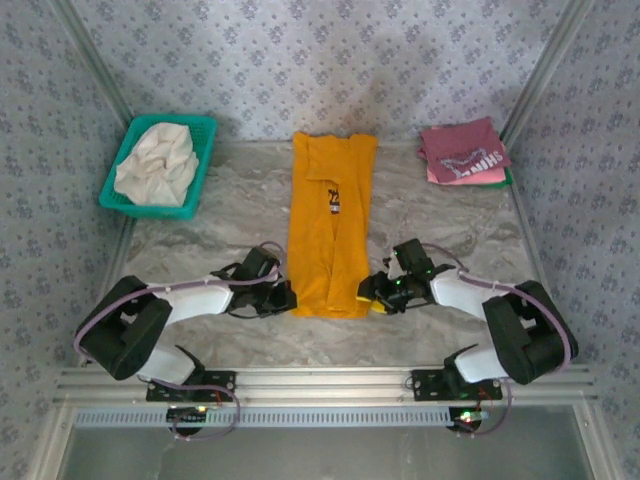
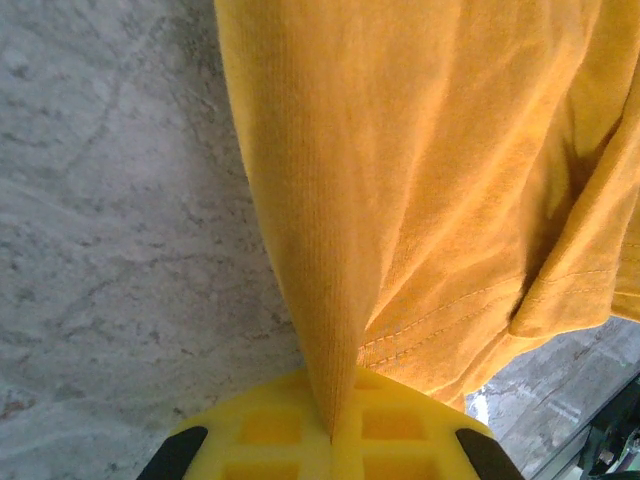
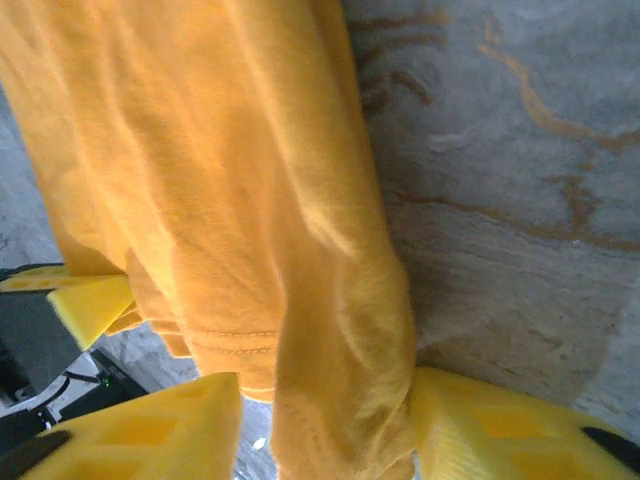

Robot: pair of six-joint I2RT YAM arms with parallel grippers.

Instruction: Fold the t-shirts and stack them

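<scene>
In the top view, centre: the mustard-yellow t-shirt (image 1: 330, 225) lies on the worktop (image 1: 440, 240) as a long strip, sides folded in, running from the upper middle down toward my bases.
Top view, lower corners: my left gripper (image 1: 283, 298) sits at the strip's lower-left corner and my right gripper (image 1: 372, 296) at its lower-right corner.
Top view, upper right: the maroon t-shirt (image 1: 462, 150) lies folded on the pink t-shirt (image 1: 440, 176), which makes the stack.
Top view, upper left: a green basket (image 1: 205, 130) holds a crumpled white cloth (image 1: 155, 165).
Left wrist view, bottom centre: my left gripper (image 2: 330, 430) is clamped on a ridge of the yellow cloth, which rises taut from the pads and fills the upper right.
Right wrist view, bottom: my right gripper (image 3: 330, 430) stands partly apart. A bunch of hem lies between the pads, with a sliver of daylight on the left side, so I judge this hold loose.
Step in hand: I judge it to be the crosswise fold of the strip, bottom hem toward the collar.
Next move calls for: a firm pinch on the right corner to match the left. Then both corners should lift evenly and carry toward the top of the frame, so the hem lands square.
</scene>
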